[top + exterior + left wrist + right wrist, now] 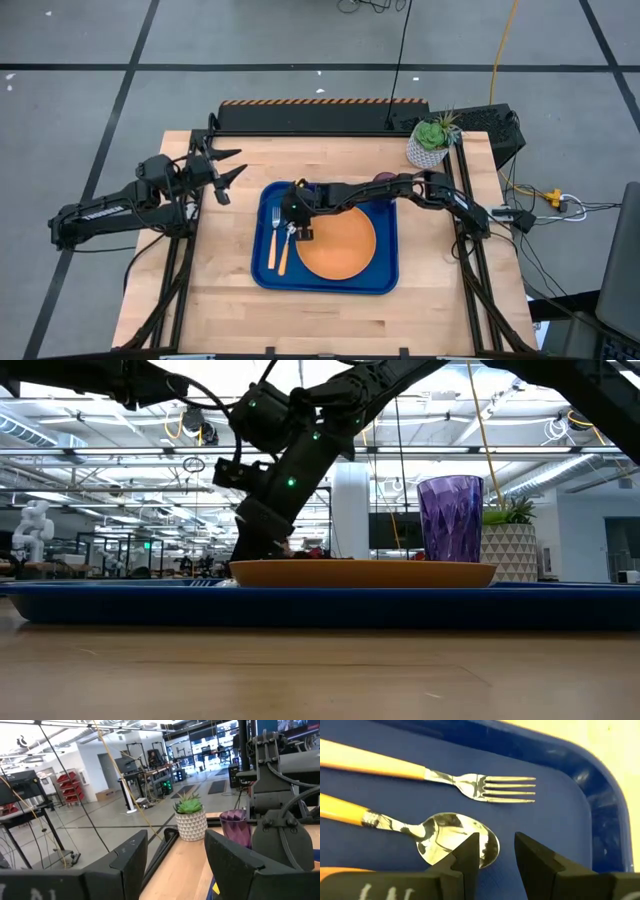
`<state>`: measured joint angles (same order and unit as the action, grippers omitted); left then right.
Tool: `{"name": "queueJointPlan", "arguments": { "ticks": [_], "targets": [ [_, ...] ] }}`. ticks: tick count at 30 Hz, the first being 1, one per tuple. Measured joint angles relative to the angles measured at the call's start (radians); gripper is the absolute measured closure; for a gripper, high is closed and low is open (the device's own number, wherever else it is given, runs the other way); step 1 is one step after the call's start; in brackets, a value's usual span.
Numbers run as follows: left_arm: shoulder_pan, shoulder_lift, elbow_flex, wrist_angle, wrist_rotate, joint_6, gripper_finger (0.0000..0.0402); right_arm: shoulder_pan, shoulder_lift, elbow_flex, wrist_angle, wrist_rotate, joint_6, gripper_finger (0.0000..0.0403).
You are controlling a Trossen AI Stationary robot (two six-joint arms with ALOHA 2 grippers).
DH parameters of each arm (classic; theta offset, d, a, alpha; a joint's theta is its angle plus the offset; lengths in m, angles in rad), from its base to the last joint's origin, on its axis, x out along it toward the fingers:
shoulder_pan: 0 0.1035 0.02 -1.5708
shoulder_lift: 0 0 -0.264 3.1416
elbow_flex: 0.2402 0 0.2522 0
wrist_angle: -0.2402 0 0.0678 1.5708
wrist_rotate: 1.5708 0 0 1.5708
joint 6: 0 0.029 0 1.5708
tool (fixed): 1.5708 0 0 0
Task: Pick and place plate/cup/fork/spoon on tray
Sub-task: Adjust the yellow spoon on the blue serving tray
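The blue tray (pixel 388 282) lies in the middle of the table with the orange plate (pixel 340 250) flat on its right part. The fork (pixel 480 785) and the spoon (pixel 445 837) lie side by side on the tray's left part, handles toward the near edge. My right gripper (pixel 496 840) reaches over the tray from the right, slanting down, open, its fingers just over the spoon's bowl. The purple cup (pixel 450 518) stands upright by the tray's far right corner. My left gripper (pixel 232 168) waits open in the air, left of the tray. My right gripper has nothing between its fingers; bare tray shows in the gap. One fingertip (pixel 470 851) stands over the rim of the spoon's bowl (pixel 487 845). Whether it touches the bowl, I cannot tell.
A white pot with a green succulent (pixel 432 140) stands at the table's far right corner. Bare wood runs along the table's near edge and to the left of the tray. A black rail with a striped strip (pixel 320 103) borders the far edge.
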<state>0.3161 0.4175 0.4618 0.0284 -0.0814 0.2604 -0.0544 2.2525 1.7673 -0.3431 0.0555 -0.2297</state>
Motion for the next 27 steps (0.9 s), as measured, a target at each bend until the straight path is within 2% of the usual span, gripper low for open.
{"name": "queueJointPlan", "arguments": {
  "ticks": [27],
  "targets": [
    [0.000, 0.000, 0.000, 0.002, 0.000, 0.001, 0.0202, -0.010, -0.002, 0.000, 0.001, 0.026, -0.017, 0.0289]
  ]
}}
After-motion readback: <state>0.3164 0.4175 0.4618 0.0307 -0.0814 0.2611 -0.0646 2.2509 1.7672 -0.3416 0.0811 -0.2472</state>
